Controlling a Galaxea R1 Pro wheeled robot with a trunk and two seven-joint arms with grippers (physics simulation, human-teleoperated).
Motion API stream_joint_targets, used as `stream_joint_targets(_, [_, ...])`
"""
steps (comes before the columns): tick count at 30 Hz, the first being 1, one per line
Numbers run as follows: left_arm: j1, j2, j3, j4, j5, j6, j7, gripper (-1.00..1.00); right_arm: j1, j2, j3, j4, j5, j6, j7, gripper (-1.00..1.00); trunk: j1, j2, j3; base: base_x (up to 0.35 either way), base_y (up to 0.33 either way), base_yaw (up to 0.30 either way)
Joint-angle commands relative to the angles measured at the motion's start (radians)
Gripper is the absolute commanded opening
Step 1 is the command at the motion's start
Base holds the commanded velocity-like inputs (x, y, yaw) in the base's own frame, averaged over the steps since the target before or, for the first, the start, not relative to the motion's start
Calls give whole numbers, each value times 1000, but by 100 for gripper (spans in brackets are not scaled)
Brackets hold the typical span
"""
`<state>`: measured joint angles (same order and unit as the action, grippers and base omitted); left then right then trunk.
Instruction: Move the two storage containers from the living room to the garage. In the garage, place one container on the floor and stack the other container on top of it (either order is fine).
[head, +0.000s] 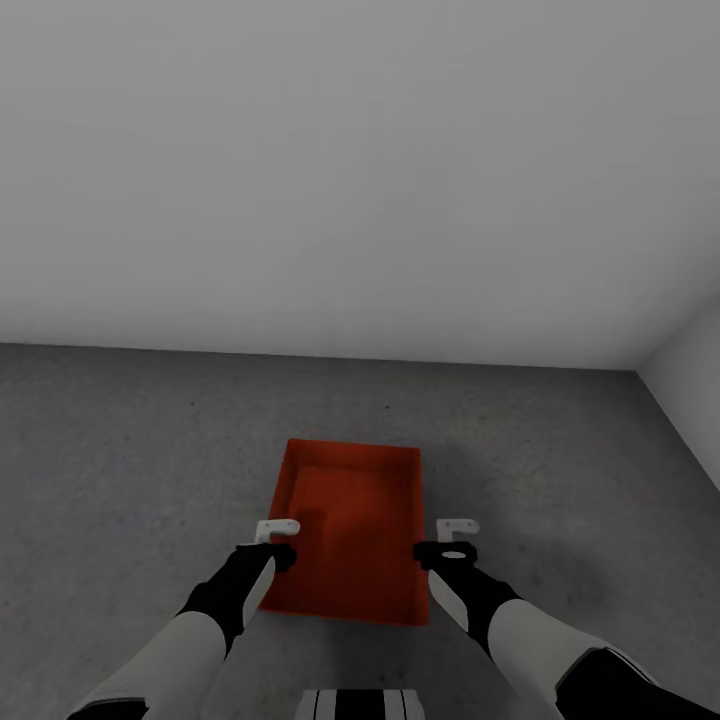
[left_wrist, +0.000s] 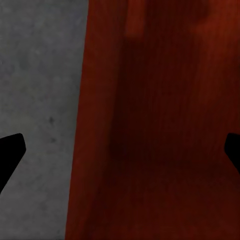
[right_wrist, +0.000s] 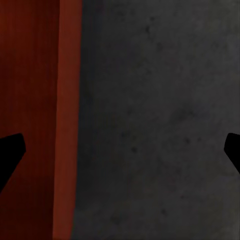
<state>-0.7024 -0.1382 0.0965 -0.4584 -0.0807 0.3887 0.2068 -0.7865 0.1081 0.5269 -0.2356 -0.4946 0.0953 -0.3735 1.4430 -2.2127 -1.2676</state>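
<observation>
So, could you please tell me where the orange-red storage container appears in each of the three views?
Head view: the storage container sits low in the centre, on the grey concrete floor, between the left end effector and the right end effector.
Left wrist view: the container takes up the right-hand two thirds.
Right wrist view: its wall runs down the left edge.
Shared landmark: the concrete floor beside the container's long wall.

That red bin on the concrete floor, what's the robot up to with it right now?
A two-armed robot stands over one orange-red storage container sitting on the dark grey concrete floor near a pale wall. Its left end effector is at the bin's left wall and its right end effector at the right wall. Both wrist views show the fingers spread wide with a bin wall between them, so neither is clamped on it. It looks like a bin being set down or picked up.
</observation>
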Motion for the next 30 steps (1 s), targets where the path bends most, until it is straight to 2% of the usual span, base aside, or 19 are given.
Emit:
stream_joint_targets(1, [0,-1,6,-2,-8,6,-2,100,0,-1,8,-2,-4,7,-7,100,0,0,-1,0,0,0])
stream_joint_targets(6, [0,-2,6,-2,-8,6,-1,100,0,-1,8,-2,-4,6,-7,100,0,0,-1,0,0,0])
stream_joint_targets(30, [0,-2,6,-2,-8,7,-1,100,0,3,6,-2,-5,6,-7,100,-92,168,75,0,0,0])
